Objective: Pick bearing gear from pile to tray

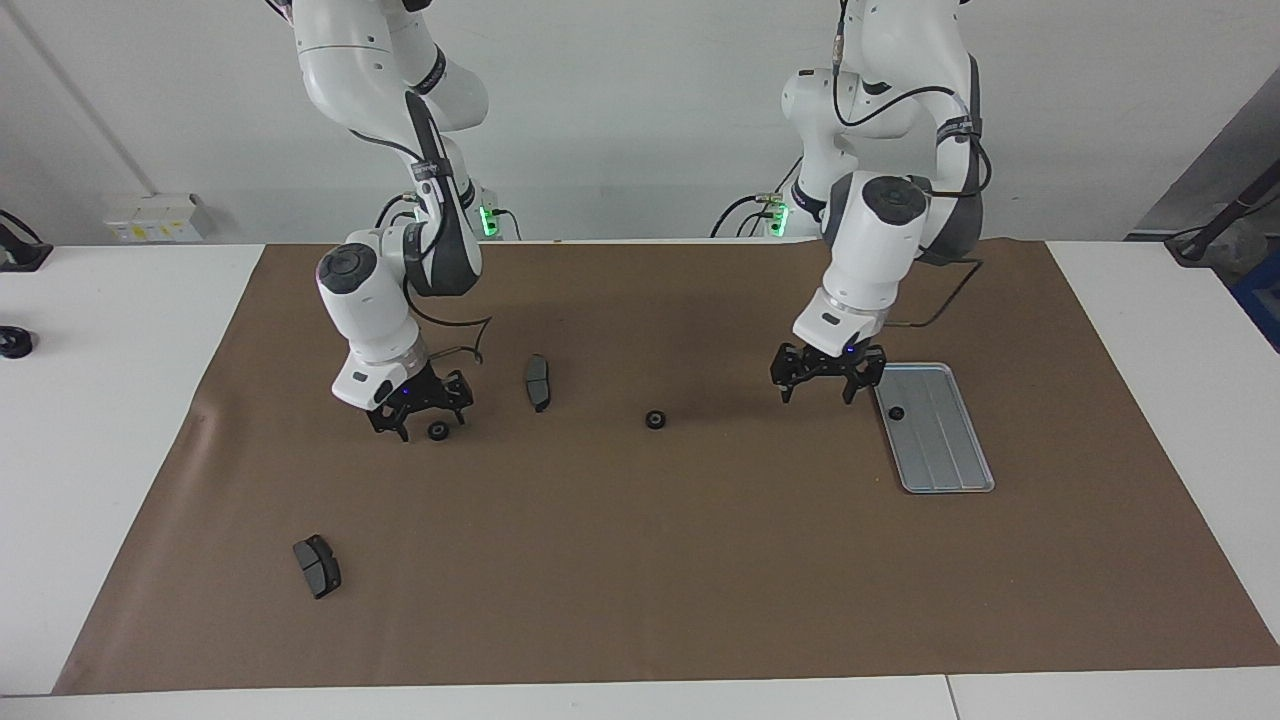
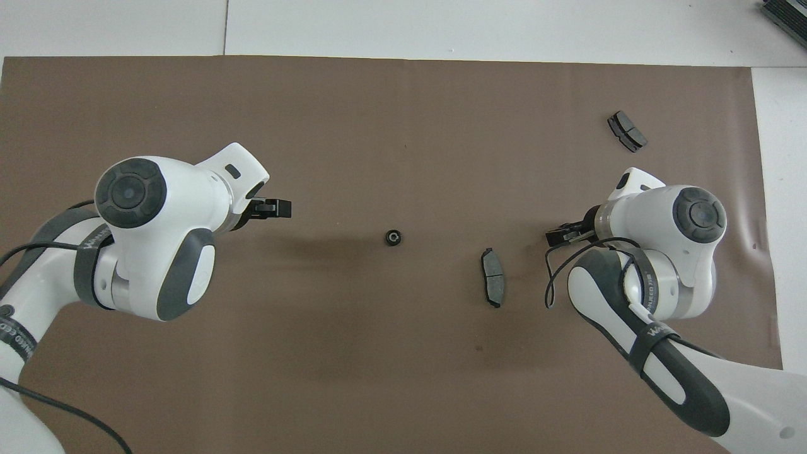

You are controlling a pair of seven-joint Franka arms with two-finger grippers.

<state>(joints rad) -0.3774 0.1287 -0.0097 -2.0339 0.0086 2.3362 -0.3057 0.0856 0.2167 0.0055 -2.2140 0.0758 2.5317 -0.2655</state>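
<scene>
At the left arm's end of the worktop (image 1: 640, 600), leave the left tool (image 1: 818, 395) waiting where it hangs just beside the near corner of the tray (image 1: 945, 450), fingers apart and empty, clear of the one gear (image 1: 897, 412) already lying in the tray near that end. Disregard the dark curved pad (image 1: 537, 382) lying a little farther out, toward the right arm's end, and save the loose gear (image 1: 655, 420) near the middle for a later pass. Next out, attend to the right tool (image 1: 432, 428): low on the worktop, fingers apart, straddling a small black gear (image 1: 437, 431) that seems to sit between the tips. Centre on the gear before closing, since so small a round part probably squirts sideways under an uneven pinch; close gently and squarely across its width. Lift straight up and check that it comes along before crossing toward the tray. Carry high enough to clear the pad and the middle gear, and release low over a bare groove to stop rolling. Ignore the second pad (image 1: 317, 565), farthest out.
</scene>
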